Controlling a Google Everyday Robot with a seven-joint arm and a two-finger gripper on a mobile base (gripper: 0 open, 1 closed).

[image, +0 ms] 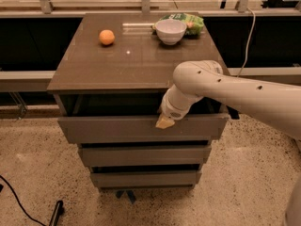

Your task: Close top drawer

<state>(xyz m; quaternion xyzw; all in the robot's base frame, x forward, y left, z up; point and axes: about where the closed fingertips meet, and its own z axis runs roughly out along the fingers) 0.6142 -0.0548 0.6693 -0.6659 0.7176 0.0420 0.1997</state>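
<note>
Where the speckled floor [244, 182] runs under a railing, a grey cabinet with a brown top [131, 65] is being viewed. An orange [106, 37], a white bowl [170, 31] and a green bag [190, 21] are being carried on it. The top drawer [117, 128] is being seen partly out. Its front is being touched near the upper edge by the gripper [164, 122], whose state cannot be told. A black cable [19, 205] is being seen on the floor at the left.
</note>
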